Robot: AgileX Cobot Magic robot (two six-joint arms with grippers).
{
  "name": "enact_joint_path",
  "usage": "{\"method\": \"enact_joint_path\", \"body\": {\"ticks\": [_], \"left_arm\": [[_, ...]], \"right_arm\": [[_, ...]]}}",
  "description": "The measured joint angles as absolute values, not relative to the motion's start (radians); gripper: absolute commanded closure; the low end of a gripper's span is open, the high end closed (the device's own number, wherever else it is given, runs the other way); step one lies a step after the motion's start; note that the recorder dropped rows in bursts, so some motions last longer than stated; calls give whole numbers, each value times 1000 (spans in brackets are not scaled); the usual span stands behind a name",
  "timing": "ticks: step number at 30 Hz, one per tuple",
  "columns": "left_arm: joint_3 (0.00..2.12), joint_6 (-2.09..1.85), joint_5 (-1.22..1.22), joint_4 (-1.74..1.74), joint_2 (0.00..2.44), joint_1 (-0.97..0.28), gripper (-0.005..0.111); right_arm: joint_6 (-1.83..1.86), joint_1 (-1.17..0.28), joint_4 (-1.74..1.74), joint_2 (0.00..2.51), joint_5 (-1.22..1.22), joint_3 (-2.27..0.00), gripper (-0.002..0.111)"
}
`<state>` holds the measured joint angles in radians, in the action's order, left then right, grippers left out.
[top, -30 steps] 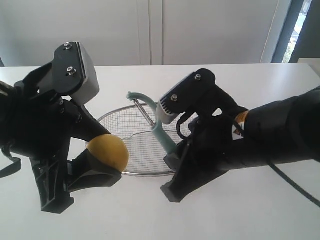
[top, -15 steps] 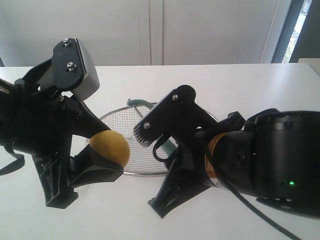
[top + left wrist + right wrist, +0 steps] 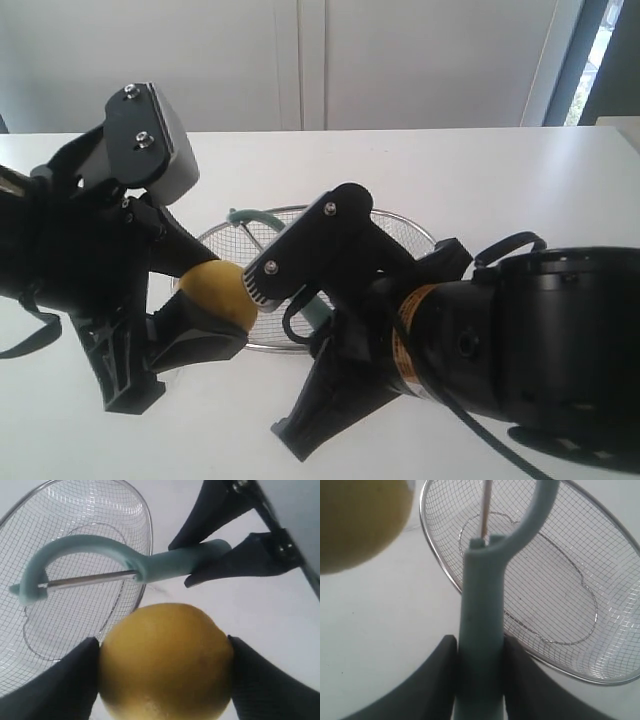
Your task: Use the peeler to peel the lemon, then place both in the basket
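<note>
My left gripper [image 3: 200, 310] [image 3: 165, 665] is shut on the yellow lemon [image 3: 217, 294] [image 3: 165, 660], held above the white table just in front of the basket. The right gripper [image 3: 320, 335] [image 3: 481, 650] is shut on the handle of the pale teal peeler [image 3: 245, 217] [image 3: 482, 630]. The peeler's head and metal blade [image 3: 85, 580] hang over the wire mesh basket [image 3: 400, 228] [image 3: 142, 510] [image 3: 435, 565], close above the lemon. In the right wrist view the lemon [image 3: 360, 525] lies just beside the peeler's head. Much of the peeler is hidden behind the right arm in the exterior view.
The basket sits mid-table on the white tabletop [image 3: 500, 170], with nothing inside it. Both black arms crowd the front of the table. A white wall and a window frame [image 3: 565, 60] stand behind.
The right arm has swung left and toward the camera, carrying the peeler's head leftward over the basket to just above the lemon. The left gripper and lemon have barely moved.
</note>
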<state>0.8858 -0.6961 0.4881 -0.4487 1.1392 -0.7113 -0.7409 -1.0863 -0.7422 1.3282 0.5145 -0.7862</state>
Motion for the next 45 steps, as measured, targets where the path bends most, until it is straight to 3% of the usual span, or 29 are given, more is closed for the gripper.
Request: {"method": "enact_joint_path", "body": {"ticks": [45], "left_arm": [[828, -662, 332, -441, 1139, -711, 107]], "right_arm": [[-741, -1086, -707, 1328, 483, -786, 108]]}}
